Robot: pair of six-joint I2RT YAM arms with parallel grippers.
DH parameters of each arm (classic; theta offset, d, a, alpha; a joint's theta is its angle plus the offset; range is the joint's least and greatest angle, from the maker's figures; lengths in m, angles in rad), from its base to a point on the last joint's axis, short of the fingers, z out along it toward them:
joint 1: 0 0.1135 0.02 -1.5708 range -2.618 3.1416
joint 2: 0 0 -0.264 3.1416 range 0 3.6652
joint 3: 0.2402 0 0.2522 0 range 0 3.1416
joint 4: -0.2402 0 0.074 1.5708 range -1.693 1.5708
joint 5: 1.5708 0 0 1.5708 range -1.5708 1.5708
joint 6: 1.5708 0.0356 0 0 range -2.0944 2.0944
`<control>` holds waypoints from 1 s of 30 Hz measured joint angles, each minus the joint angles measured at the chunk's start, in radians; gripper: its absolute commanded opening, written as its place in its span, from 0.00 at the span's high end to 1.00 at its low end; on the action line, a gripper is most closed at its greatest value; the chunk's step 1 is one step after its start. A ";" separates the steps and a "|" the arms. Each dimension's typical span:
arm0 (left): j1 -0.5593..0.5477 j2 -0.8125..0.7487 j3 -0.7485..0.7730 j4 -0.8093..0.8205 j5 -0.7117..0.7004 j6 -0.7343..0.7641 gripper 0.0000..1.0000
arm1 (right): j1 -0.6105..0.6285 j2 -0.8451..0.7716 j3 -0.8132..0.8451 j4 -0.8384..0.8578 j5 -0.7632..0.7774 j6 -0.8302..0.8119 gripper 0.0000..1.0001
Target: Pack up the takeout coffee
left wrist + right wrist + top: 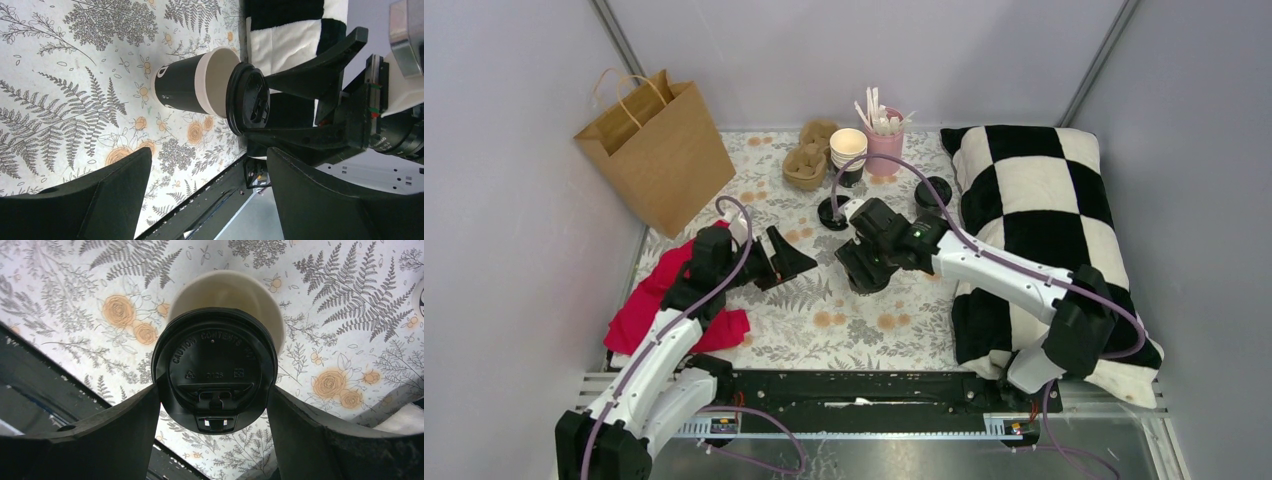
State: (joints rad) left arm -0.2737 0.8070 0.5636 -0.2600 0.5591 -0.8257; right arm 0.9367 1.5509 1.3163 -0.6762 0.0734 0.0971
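Cup (180, 92) stands upright, mouth up — right gripper (214, 392) clasps lid (215, 357), seemingly unseated; left gripper (209, 161) gapes wide.

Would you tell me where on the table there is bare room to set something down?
Freest: the near floral strip between red cloth and pillow. A smaller patch lies between paper bag and cup carrier. Crowded: back centre, around cup stack and stirrer cup.
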 measured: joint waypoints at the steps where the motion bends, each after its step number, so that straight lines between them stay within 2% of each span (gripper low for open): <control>1: 0.000 0.000 -0.004 0.003 0.002 0.005 0.11 | 0.000 0.007 0.000 0.007 0.005 0.000 0.19; 7: 0.000 0.006 -0.023 0.035 0.020 0.031 0.11 | 0.000 0.066 0.005 0.016 0.044 0.000 0.19; 20: -0.001 0.044 -0.023 0.055 0.063 0.072 0.11 | 0.000 0.087 0.077 -0.006 0.066 0.018 0.19; 30: -0.001 0.053 -0.039 0.080 0.067 0.078 0.11 | 0.000 0.180 0.221 -0.092 0.068 0.018 0.16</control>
State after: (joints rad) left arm -0.2745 0.8604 0.5243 -0.1799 0.6262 -0.7479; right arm 0.9367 1.7313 1.5375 -0.7677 0.1410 0.1154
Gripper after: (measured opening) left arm 0.888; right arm 0.837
